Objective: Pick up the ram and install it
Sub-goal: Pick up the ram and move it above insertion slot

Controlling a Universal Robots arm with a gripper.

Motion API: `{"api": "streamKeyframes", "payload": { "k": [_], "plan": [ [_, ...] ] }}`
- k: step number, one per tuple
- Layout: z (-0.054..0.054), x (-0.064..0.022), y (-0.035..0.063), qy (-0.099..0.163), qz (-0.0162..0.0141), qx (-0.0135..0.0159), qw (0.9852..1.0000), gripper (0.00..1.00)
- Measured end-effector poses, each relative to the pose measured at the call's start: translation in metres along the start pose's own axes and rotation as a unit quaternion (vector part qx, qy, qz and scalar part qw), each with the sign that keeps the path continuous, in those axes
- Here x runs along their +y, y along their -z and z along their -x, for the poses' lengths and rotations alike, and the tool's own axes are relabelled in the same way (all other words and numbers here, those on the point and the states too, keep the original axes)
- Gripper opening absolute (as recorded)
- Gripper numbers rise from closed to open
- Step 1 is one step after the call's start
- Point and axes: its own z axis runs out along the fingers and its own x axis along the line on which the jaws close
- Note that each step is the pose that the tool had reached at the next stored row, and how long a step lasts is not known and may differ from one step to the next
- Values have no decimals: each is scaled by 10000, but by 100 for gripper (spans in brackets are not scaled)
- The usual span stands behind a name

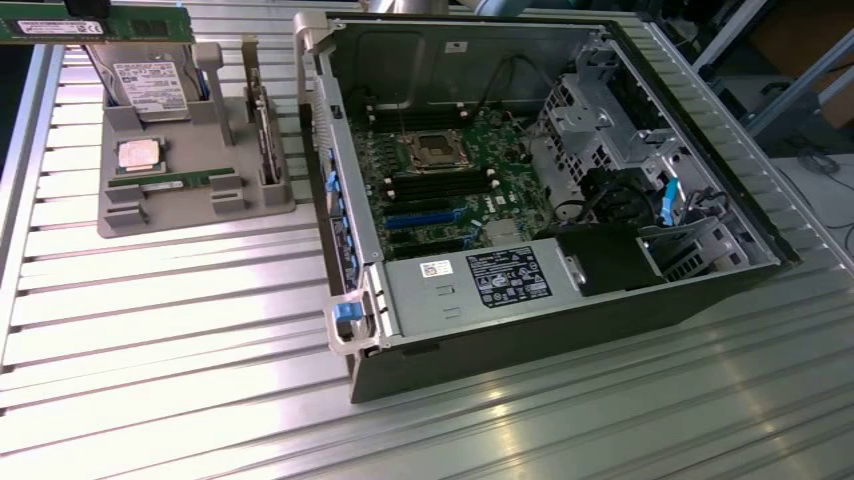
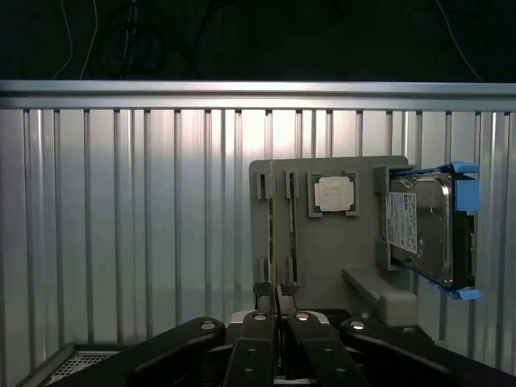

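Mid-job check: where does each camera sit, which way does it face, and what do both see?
Exterior view: sits high off the arm and looks down slantwise on the open case and the holder. The held ram is at its upper left.
Wrist view: sits on the wrist and looks past the gripper, shut on the ram's edge, to the holder.
Shared: ram, holder, processor, hard drive.

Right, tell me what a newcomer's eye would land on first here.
The open black computer case with its green motherboard dominates the ribbed metal table. On the exterior view's left, a grey holder tray carries a silver hard drive and square processor chip. The gripper is shut on a long green circuit-board stick, at that view's top-left corner.
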Motion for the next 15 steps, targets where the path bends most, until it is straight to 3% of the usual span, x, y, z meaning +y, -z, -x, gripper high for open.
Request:
{"api": "streamKeyframes", "payload": {
  "k": [3,15],
  "plan": [
    [-1,-1,0,0,0,0,10000,12],
    [-2,-217,-7,0,0,0,10000,12]
  ]
}}
